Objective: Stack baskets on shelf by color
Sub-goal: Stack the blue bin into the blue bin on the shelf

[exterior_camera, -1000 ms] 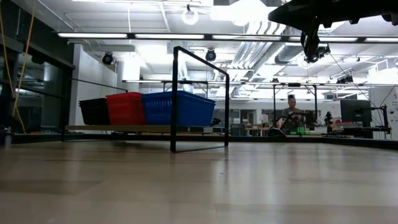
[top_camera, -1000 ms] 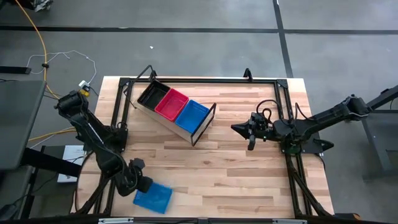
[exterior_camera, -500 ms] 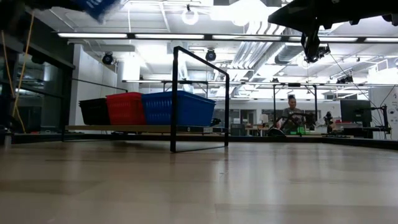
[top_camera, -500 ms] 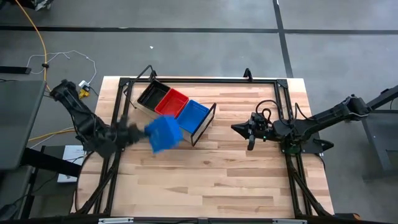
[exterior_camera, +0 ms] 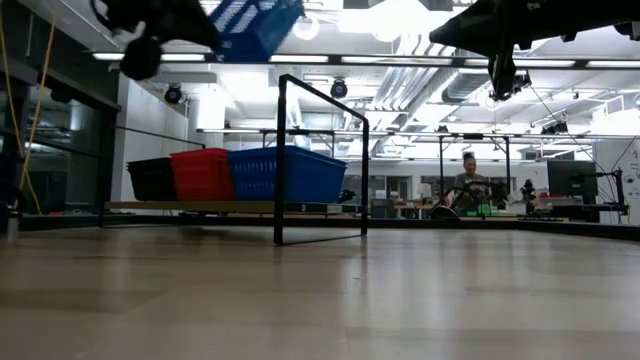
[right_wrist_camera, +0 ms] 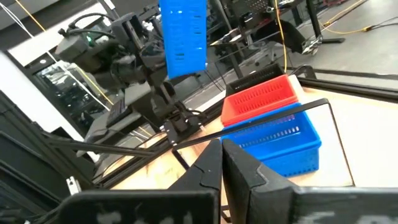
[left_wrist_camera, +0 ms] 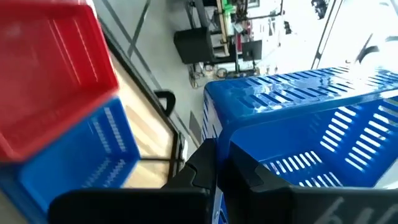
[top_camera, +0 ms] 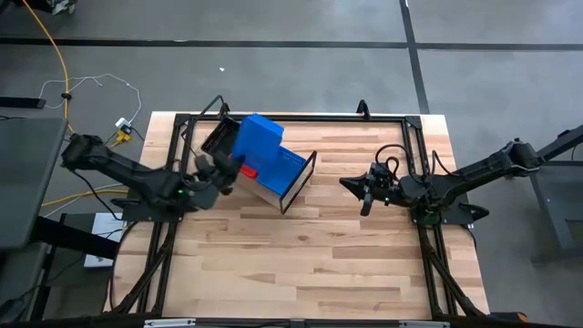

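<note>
**Blue basket held up over the shelf**

The left gripper (top_camera: 230, 169) has its fingers (left_wrist_camera: 208, 168) closed on the rim of a blue basket (top_camera: 256, 143), lifted high above the counter (top_camera: 319, 246). Under it, at about 11 o'clock on the counter, sits the shelf (top_camera: 296, 183) (a long wooden box) with a black basket (exterior_camera: 152, 179), red basket (exterior_camera: 201, 174) and blue one (exterior_camera: 285, 172) in a row. The right gripper (top_camera: 364, 196) hangs at 3 o'clock, fingers narrow, holding nothing.

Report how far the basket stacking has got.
Done: black, red and blue baskets sit side by side on the shelf. In hand: the left gripper holds another blue basket raised above the shelf. Left: setting it into the shelved blue one. The right gripper waits mid-table.
</note>
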`<state>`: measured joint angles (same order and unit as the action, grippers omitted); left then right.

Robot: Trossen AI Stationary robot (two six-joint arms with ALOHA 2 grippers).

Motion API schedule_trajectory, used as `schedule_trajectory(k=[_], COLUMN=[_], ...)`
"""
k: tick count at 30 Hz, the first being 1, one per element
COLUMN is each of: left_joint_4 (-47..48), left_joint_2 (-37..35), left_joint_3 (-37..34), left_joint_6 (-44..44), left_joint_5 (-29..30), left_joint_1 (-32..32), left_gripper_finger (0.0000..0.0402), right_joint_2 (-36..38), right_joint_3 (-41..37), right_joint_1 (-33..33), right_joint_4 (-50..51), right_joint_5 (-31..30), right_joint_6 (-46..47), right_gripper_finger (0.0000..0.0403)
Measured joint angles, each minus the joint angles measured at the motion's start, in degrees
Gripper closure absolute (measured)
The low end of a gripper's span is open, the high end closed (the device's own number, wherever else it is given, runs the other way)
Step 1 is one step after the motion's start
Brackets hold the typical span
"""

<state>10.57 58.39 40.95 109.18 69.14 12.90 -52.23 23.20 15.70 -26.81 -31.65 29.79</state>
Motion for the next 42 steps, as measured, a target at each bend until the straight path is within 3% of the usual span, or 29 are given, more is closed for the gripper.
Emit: schedule_trajectory(k=[3, 10, 15, 27, 42], left_joint_4=[-5.8, 1.58, -6.26, -1.82, -3.07], left_joint_2=[4.94, 13.65, 19.19, 20.72, 20.7], left_joint_3=[0.02, -0.02, 0.0, 0.0, 0.0], left_joint_6=[1.12, 21.21, 21.11, 18.03, 17.24], left_joint_5=[-0.41, -3.67, -6.44, -15.31, -18.7], left_joint_1=[-0.48, -0.25, -1.15, -4.3, -4.28], left_gripper_finger=[0.0401, 0.0401, 0.0401, 0.0401, 0.0401], right_joint_2=[0.0, 0.0, 0.0, 0.0, 0.0], right_joint_3=[0.0, 0.0, 0.0, 0.0, 0.0], right_joint_1=[0.0, 0.0, 0.0, 0.0, 0.02], right_joint_4=[0.05, 0.7, 1.11, 1.98, 3.91], right_joint_5=[0.23, 0.85, 1.74, 2.92, 2.72], right_joint_6=[0.37, 0.25, 0.25, 0.24, 0.23], right_gripper_finger=[0.0402, 0.0402, 0.0402, 0.0402, 0.0402])
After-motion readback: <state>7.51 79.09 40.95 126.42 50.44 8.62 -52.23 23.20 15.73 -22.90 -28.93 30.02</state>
